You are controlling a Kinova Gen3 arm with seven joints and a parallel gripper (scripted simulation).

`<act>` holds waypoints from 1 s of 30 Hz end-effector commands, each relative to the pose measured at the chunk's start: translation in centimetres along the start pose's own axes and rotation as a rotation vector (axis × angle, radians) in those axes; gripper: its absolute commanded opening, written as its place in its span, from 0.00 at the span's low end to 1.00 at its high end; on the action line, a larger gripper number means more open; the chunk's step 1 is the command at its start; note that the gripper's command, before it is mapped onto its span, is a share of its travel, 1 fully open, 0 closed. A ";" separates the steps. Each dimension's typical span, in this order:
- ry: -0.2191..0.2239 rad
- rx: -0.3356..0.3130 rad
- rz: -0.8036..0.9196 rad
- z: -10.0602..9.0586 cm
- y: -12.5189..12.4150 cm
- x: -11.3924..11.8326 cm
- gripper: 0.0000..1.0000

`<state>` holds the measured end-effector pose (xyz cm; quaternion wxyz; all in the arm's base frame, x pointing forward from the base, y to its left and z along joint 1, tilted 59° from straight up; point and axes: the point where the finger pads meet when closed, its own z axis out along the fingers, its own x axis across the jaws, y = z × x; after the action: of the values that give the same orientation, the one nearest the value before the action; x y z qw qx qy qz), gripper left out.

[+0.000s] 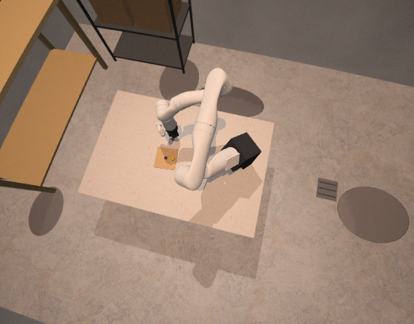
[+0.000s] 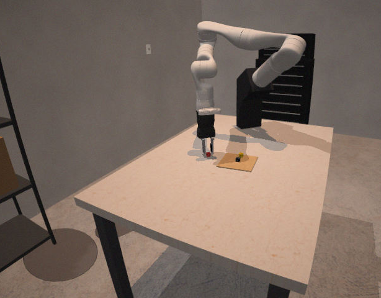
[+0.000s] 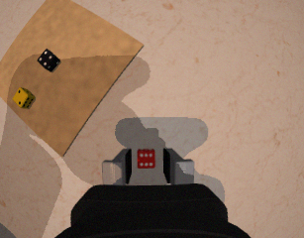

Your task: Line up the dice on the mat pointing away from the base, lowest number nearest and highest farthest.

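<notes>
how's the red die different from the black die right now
The red die is red with white pips and shows six; the black die is black and shows fewer pips. The red die sits off the mat, between the tool's fingers; the black die rests free on the mat. Both are small, same-sized cubes.
</notes>
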<state>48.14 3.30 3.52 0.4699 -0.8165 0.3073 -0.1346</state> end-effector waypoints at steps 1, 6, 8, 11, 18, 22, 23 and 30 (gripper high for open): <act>-0.001 0.001 0.000 0.2 0.0 0.0 0.64; -0.001 0.001 0.000 0.8 0.0 0.0 0.64; -0.001 0.001 0.000 1.1 0.0 0.0 0.64; -0.001 0.001 0.000 1.4 0.0 0.0 0.64; -0.001 0.001 0.000 1.7 0.0 0.0 0.64; -0.001 0.001 0.000 1.7 0.0 0.0 0.64; -0.001 0.001 0.000 1.7 0.0 0.0 0.64; -0.001 0.001 0.000 1.7 0.0 0.0 0.64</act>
<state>48.97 4.57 2.65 0.4705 -0.8166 0.3065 -0.1337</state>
